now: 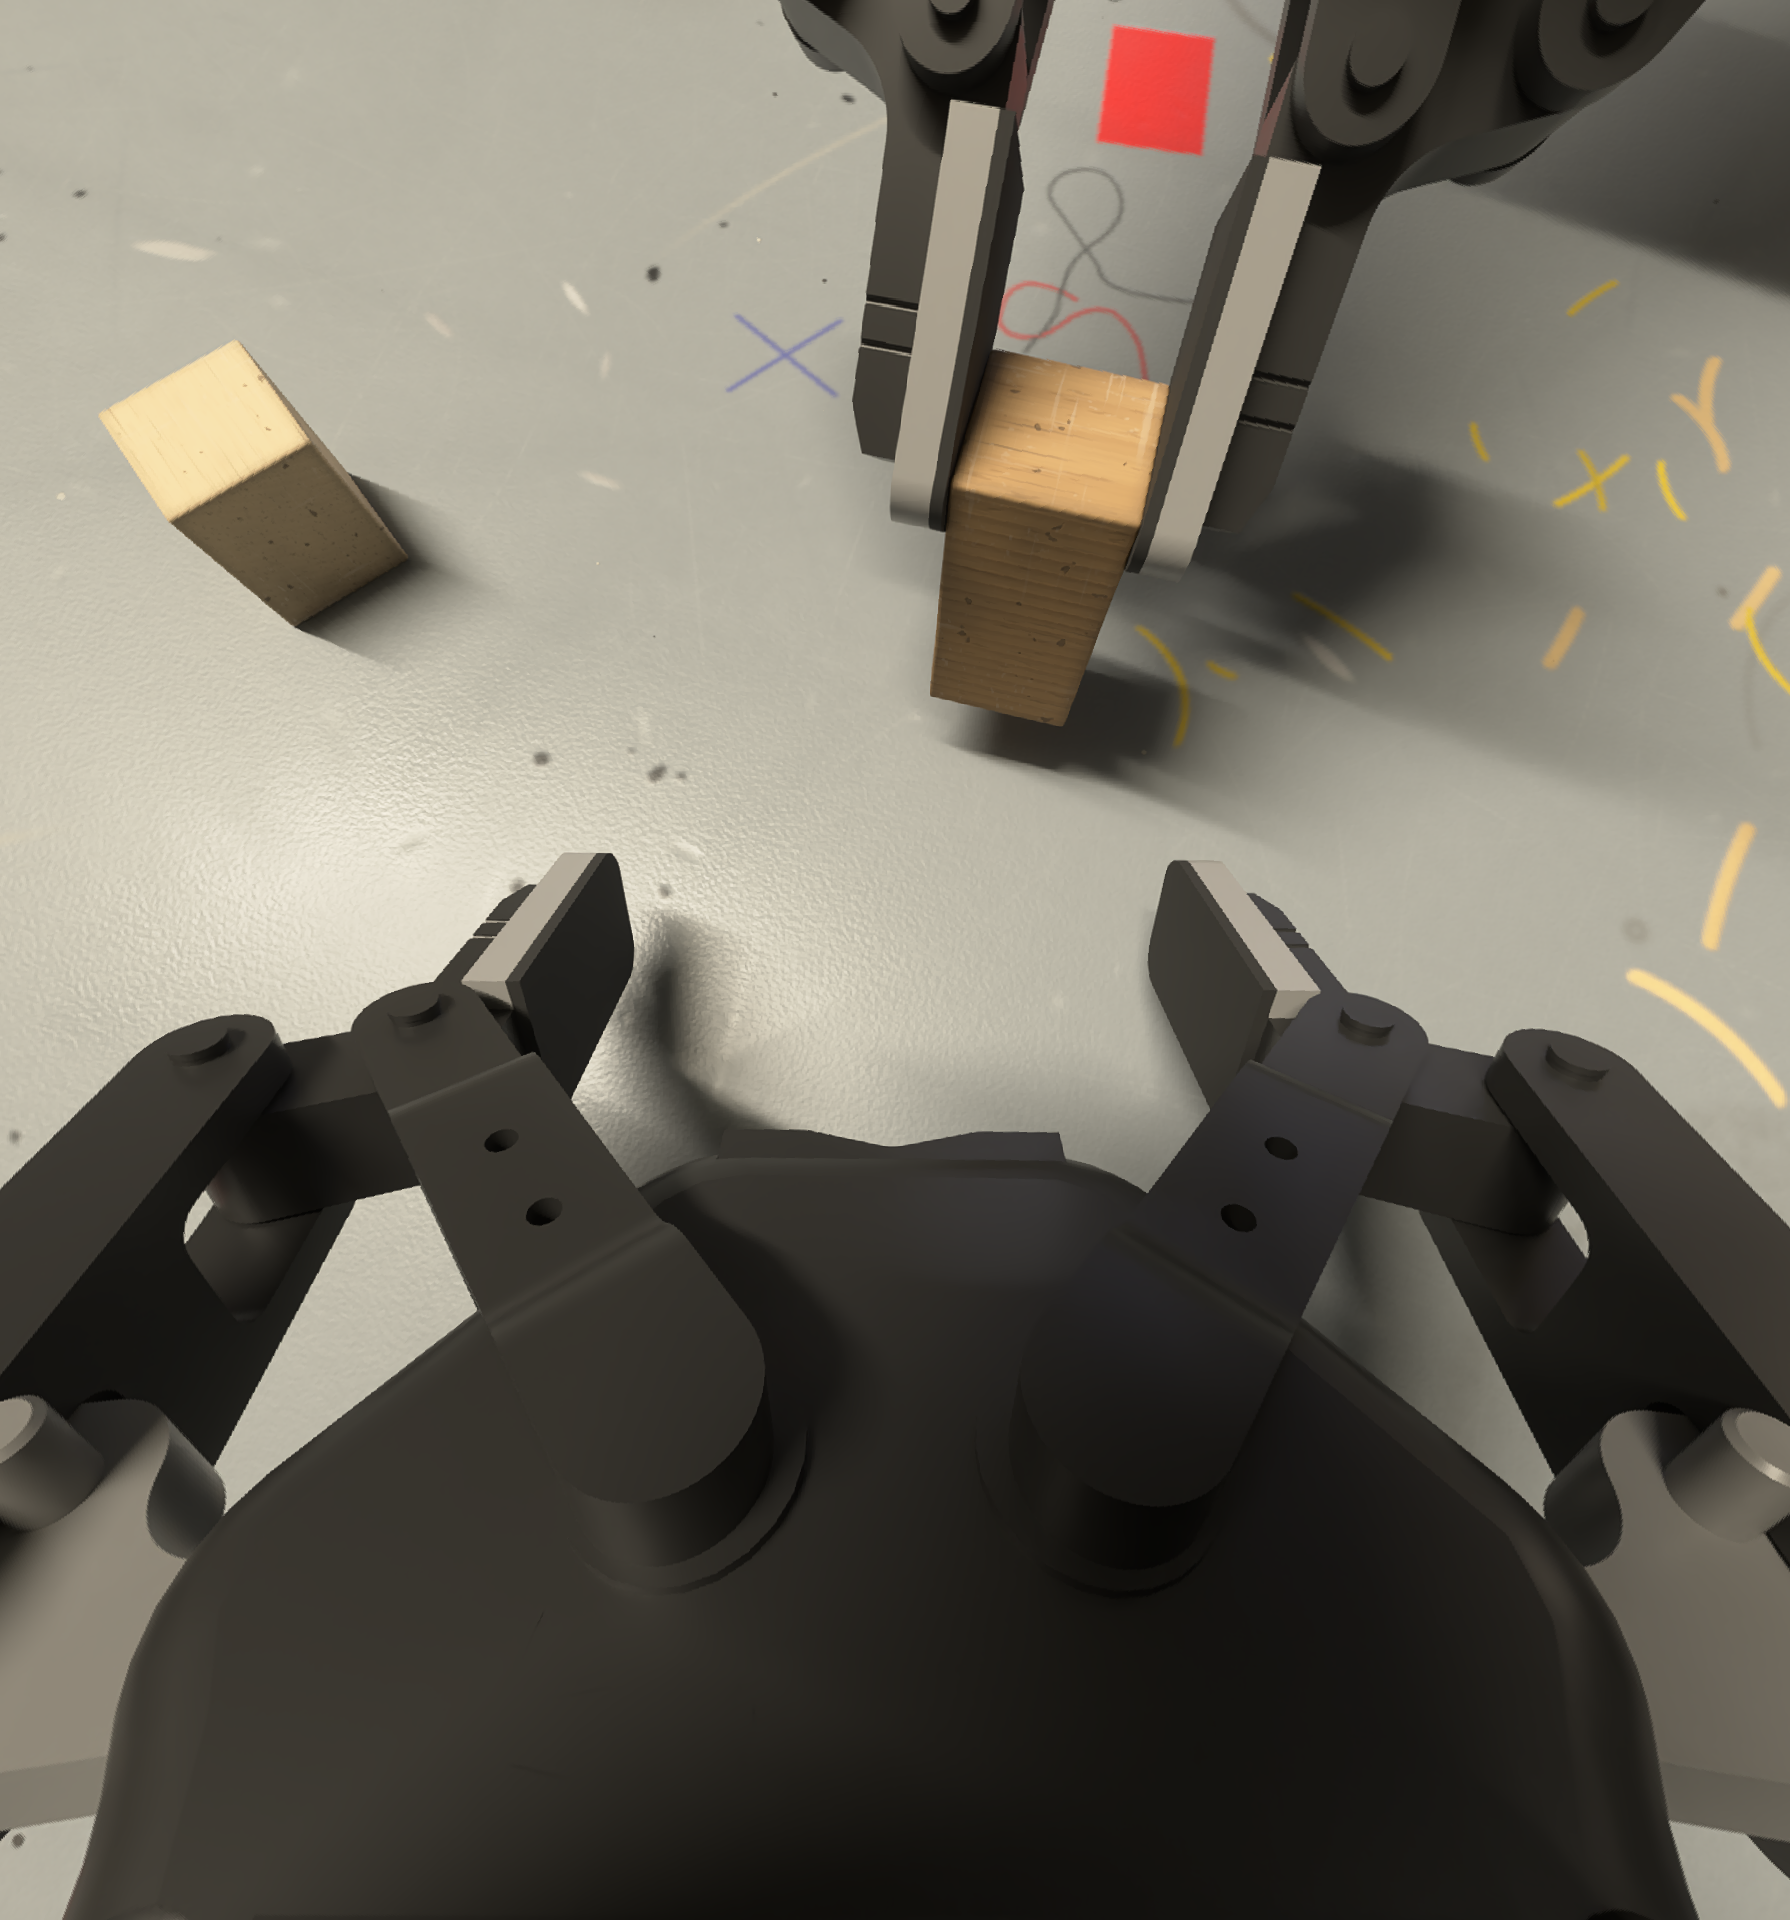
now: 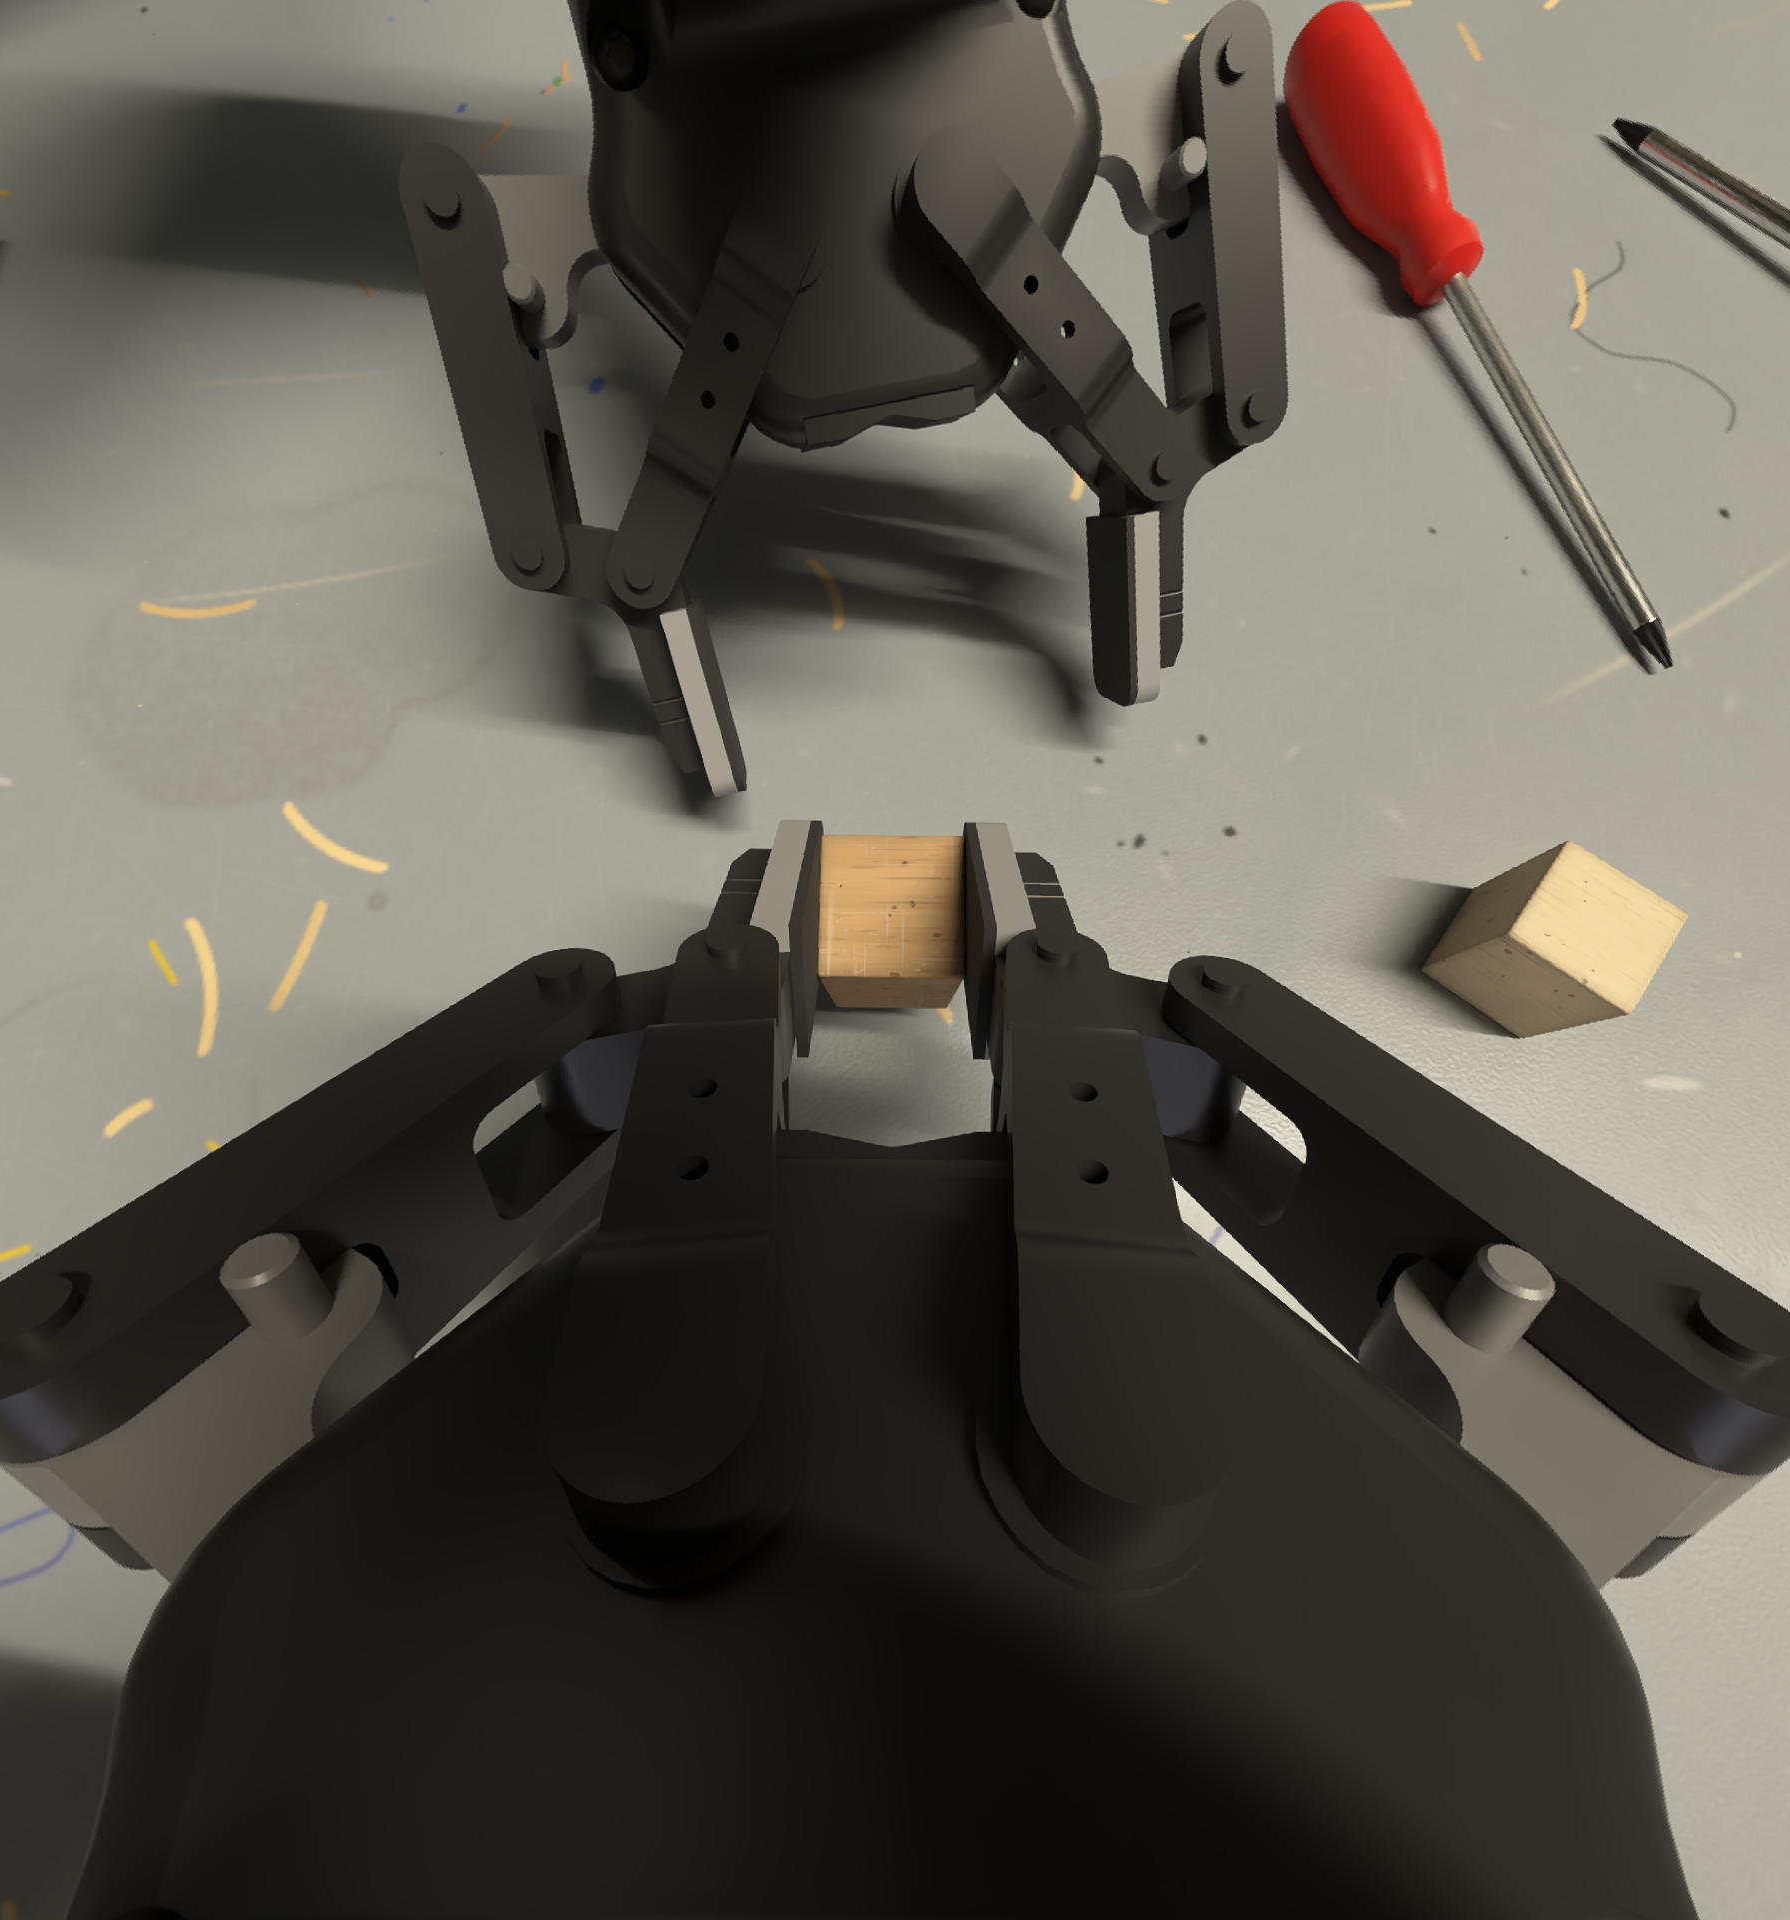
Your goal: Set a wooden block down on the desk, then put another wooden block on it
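Note:
My right gripper (image 2: 891,873) is shut on a tan wooden block (image 2: 889,920) and holds it a little above the grey desk (image 2: 1286,790). In the left wrist view the same block (image 1: 1036,540) hangs upright between the right gripper's fingers (image 1: 948,312), with a shadow under it. A paler wooden block (image 1: 247,478) lies on the desk to the left in that view; in the right wrist view it (image 2: 1556,940) lies to the right. My left gripper (image 1: 891,914) is open and empty, just in front of the held block; it also shows in the right wrist view (image 2: 927,717).
A red-handled screwdriver (image 2: 1390,177) and another screwdriver lie at the far right. A red rectangle (image 1: 1156,91), scribbles and yellow marks (image 1: 1701,914) are on the desk surface.

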